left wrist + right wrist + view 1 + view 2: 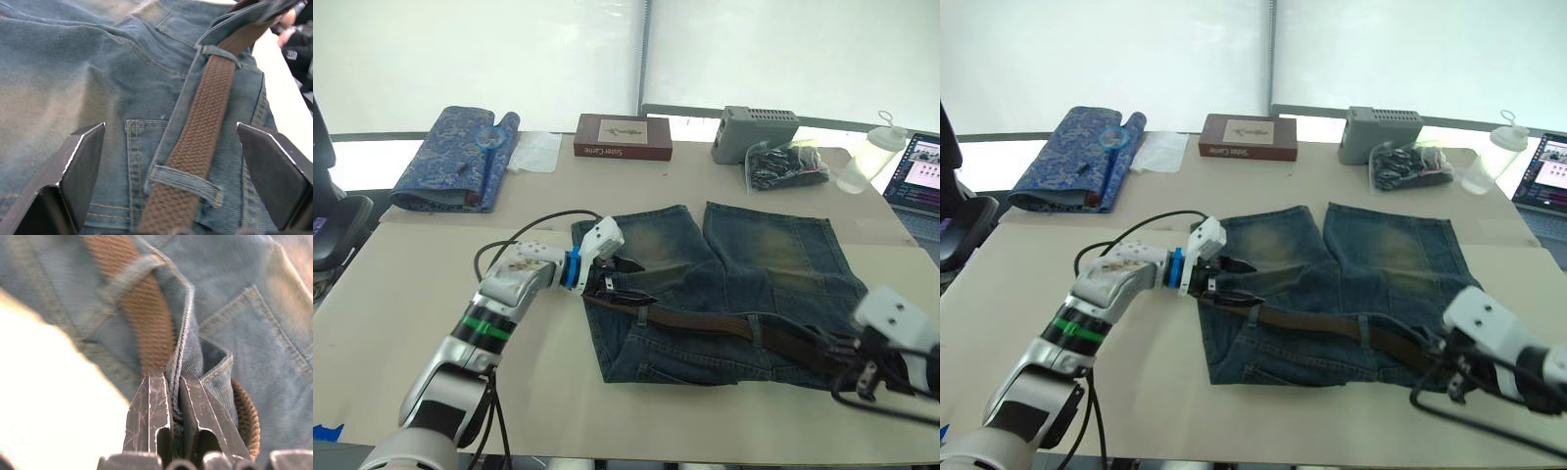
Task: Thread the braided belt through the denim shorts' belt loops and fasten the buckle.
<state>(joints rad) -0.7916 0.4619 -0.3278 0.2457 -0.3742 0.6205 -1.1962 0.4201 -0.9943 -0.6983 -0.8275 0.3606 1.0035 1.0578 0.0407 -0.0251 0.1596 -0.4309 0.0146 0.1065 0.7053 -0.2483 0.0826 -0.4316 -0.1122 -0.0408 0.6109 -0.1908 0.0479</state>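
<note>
The denim shorts (754, 264) lie flat on the table with the waistband toward me. The braided belt (705, 321) runs along the waistband and passes under two belt loops (222, 51) in the left wrist view. My left gripper (622, 284) hovers open over the left end of the waistband, and its fingers (83, 161) stand wide on either side of the belt. My right gripper (174, 377) is at the right end of the waistband, shut on a fold of the denim edge beside the belt (146, 328). The buckle is hidden.
At the back of the table are a blue patterned fabric roll (455, 157), a brown box (623, 137), a grey device (759, 132), a plastic bag (786, 164) and a bottle (871, 157). A laptop (915, 171) stands far right.
</note>
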